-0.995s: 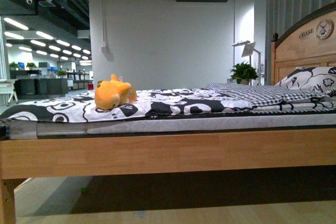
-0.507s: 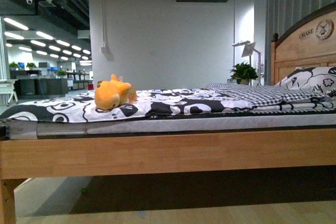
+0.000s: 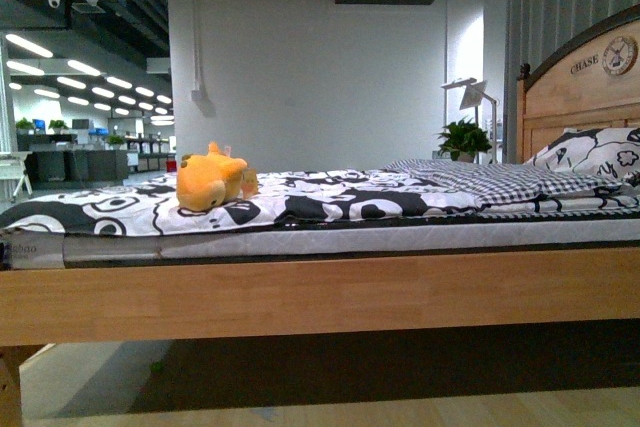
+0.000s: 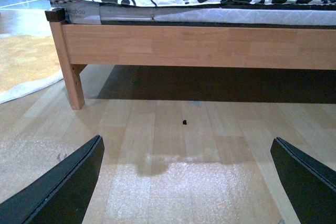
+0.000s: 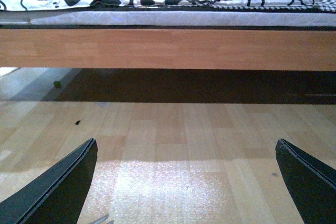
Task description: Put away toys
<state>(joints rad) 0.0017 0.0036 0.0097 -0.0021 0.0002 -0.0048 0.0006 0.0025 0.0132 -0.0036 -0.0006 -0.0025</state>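
The orange-yellow plush toy [image 3: 210, 179] lies on the black-and-white bedspread [image 3: 330, 202] near the bed's left end, set back from the near edge above the wooden side rail [image 3: 320, 292]. Further right, a folded checked blanket [image 3: 490, 179] and a pillow [image 3: 595, 152] sit by the headboard [image 3: 585, 82]. The left gripper [image 4: 186, 182] and the right gripper [image 5: 184, 182] hang low over the plank floor [image 4: 173, 129]. Both have their fingers spread wide and hold nothing, well short of the rail.
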